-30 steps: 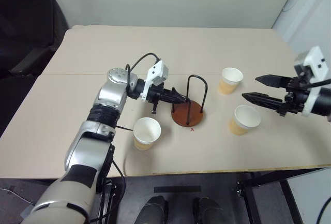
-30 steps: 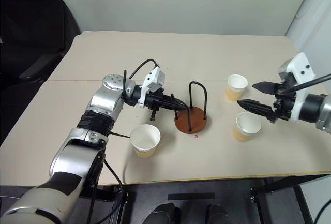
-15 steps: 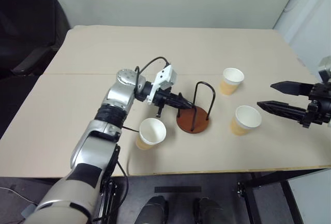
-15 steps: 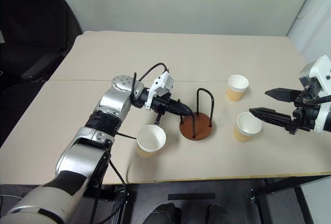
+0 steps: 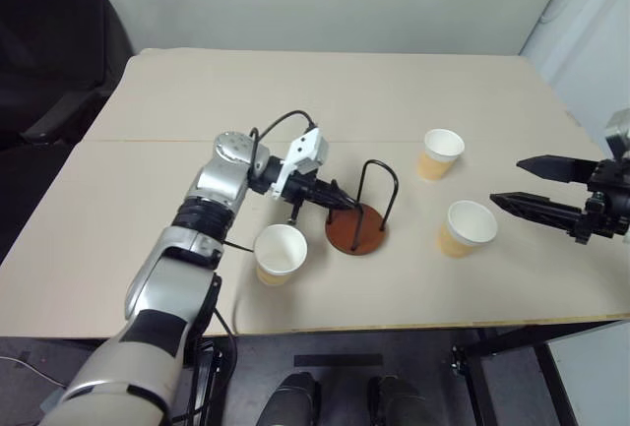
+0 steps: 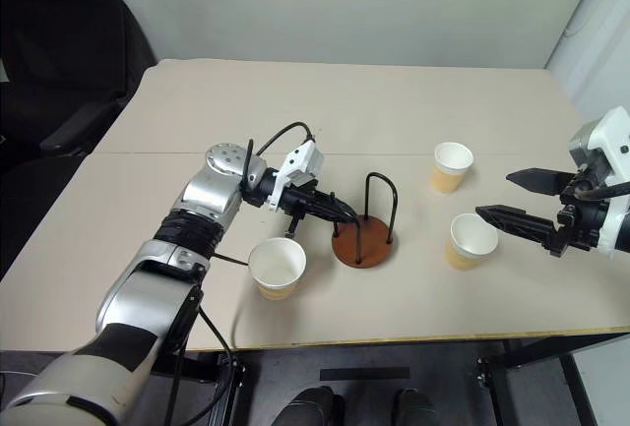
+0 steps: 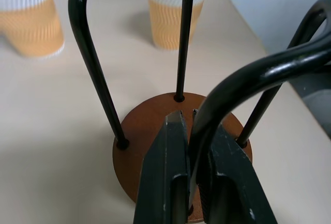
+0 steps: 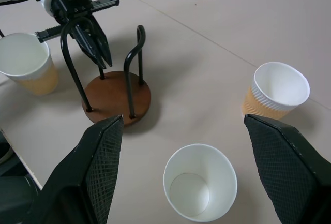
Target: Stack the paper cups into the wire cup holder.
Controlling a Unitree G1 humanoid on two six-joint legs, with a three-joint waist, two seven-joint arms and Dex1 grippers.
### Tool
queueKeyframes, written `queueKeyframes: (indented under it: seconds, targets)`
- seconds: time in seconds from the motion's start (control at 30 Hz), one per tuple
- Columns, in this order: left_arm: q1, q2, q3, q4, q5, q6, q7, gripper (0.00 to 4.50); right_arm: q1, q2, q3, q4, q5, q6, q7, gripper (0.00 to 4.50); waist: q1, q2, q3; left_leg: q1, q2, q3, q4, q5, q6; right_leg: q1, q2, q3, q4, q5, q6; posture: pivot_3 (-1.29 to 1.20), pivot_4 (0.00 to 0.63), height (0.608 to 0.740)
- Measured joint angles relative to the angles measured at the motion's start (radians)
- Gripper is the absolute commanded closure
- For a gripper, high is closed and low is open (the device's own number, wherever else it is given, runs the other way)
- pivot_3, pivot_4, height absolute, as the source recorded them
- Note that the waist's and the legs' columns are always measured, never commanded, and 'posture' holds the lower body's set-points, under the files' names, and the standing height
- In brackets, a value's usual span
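While no cup is stacked: left tool (image 7: 194, 146) pinches a loop of the wire cup holder (image 5: 356, 229).
Cups: three paper cups (image 5: 279, 254) stand on the table (image 5: 295, 101).
Right tool (image 5: 504, 182): spread, empty.
Next: likely grasp the near cup (image 5: 465, 227).

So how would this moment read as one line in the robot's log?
left gripper: shut on wire cup holder | right gripper: open, above table | paper cups: unstacked
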Motion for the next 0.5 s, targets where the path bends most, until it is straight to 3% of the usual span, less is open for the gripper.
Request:
queueKeyframes:
  seconds: [0.5]
  targets:
    - [-0.001,0.171,-0.115,-0.078,-0.105,0.028,-0.004,4.46,-0.02,-0.017,0.041,0.04,-0.001,-0.019,0.006,0.72,0.0,0.0,0.0,0.0,0.0,0.0,0.0,0.0,0.0,0.0,0.0,0.0,0.0,0.0,0.0,0.0,0.15,0.74]
